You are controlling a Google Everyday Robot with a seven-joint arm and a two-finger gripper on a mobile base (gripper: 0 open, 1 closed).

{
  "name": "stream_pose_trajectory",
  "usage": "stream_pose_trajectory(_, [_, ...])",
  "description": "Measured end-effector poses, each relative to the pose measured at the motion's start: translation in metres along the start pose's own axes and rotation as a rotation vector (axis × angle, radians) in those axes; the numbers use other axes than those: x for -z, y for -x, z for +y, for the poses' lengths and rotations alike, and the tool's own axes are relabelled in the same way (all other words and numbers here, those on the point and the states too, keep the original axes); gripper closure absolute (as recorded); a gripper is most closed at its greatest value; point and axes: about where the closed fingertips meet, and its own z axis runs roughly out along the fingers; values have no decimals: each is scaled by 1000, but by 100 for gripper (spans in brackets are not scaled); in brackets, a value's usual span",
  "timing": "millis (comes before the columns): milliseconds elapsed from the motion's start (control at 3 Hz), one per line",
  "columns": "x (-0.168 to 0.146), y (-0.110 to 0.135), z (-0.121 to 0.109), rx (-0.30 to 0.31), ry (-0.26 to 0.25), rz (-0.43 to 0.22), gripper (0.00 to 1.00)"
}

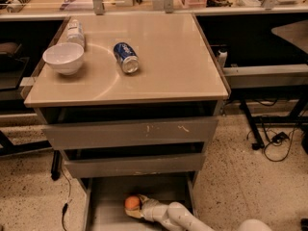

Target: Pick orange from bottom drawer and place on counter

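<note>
Small round orange [132,203] sits mid-floor in the open bottom grey metal drawer [105,202], below the glossy beige-tan bench [173,61]. Gripper [135,206] is inside the drawer, its fingers closed around the orange from the right.

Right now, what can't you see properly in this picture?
Camera view:
- Low grey bottom drawer: front cut off by the picture's lower edge.
- Gripper, at the small round orange fruit in that drawer: its arm runs off the same edge.
- Blue soda can: label too small.
</note>
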Motion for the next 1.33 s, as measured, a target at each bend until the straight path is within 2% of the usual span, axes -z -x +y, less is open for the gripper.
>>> stream_pose_trajectory(333, [12,21,8,-48,14,-33,100])
stream_pose_trajectory(667, [42,52,13,-119,-2,-63,100])
stream_pose_trajectory(1333, [107,115,28,-195,-38,-78,100])
